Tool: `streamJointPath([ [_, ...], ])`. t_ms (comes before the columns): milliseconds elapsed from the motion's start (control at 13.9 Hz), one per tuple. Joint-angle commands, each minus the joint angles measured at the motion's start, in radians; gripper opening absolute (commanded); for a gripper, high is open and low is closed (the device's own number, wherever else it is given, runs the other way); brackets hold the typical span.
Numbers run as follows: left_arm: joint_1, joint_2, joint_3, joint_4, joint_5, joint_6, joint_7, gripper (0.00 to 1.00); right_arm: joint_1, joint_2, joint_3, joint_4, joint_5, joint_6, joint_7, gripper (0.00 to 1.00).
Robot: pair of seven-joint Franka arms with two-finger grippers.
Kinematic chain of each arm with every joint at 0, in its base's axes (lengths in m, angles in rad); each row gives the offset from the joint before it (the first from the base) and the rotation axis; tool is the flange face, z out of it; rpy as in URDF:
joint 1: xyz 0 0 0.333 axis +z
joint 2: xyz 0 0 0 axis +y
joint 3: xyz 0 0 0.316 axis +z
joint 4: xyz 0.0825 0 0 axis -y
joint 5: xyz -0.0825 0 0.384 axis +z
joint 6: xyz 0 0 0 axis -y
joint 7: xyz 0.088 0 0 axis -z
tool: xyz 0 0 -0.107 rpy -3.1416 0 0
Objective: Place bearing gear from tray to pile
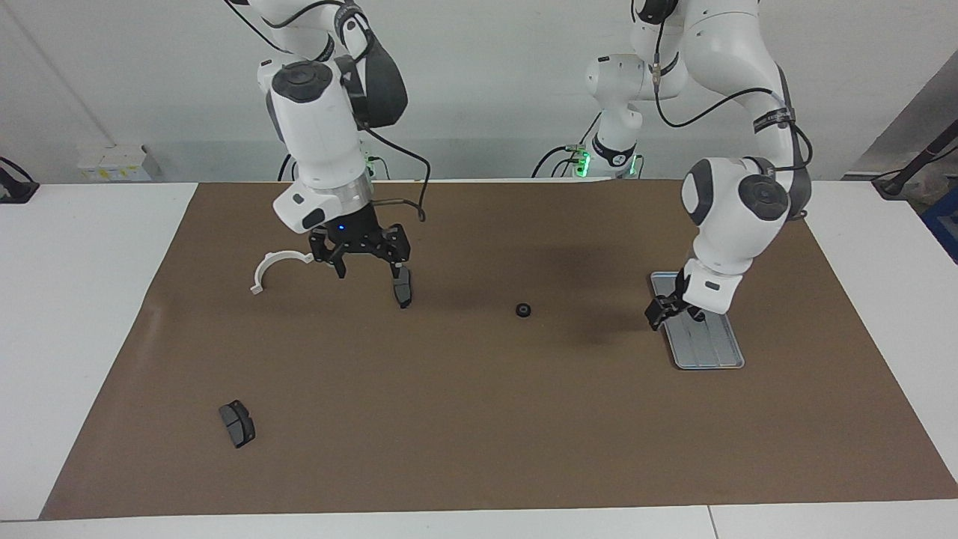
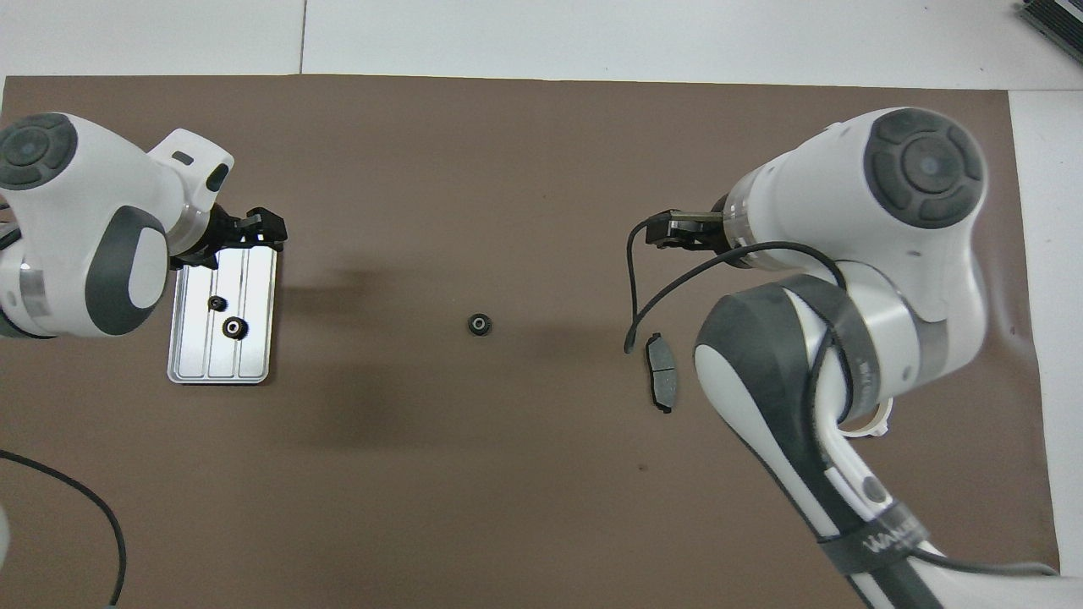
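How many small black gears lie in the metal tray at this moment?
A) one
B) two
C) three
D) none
B: the overhead view shows two gears in the tray, while a third gear lies alone on the brown mat, between the tray and a brake pad.

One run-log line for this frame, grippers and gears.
left gripper: open, over tray | right gripper: open, over mat by brake pad | gears: one on mat, two in tray

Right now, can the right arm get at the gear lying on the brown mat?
Probably yes: the gear lies alone on bare mat, and the right gripper hangs open nearby, over the mat by the brake pad.
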State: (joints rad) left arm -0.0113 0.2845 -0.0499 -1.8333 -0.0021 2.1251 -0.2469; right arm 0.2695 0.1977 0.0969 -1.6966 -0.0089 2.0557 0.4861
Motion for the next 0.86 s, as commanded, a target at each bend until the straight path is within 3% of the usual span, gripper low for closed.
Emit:
streamJointPath([
  [0,0.054,-0.054,-0.012,-0.114,-0.009,0.065,0.093,0.87,0.054,0.061,0.001,0.023,-0.037,0.053,0.072,1.00],
  [360,0.086,-0.058,-0.010,-0.256,-0.009,0.234,0.093,0.70,0.161,0.156,0.001,0.087,-0.071,0.084,0.206,1.00],
  [576,0.094,-0.064,-0.010,-0.288,-0.009,0.240,0.093,0.63,0.209,0.190,0.001,0.094,-0.071,0.122,0.259,1.00],
  [793,0.097,-0.064,-0.010,-0.293,-0.009,0.240,0.095,0.49,0.283,0.302,0.000,0.174,-0.094,0.136,0.347,1.00],
])
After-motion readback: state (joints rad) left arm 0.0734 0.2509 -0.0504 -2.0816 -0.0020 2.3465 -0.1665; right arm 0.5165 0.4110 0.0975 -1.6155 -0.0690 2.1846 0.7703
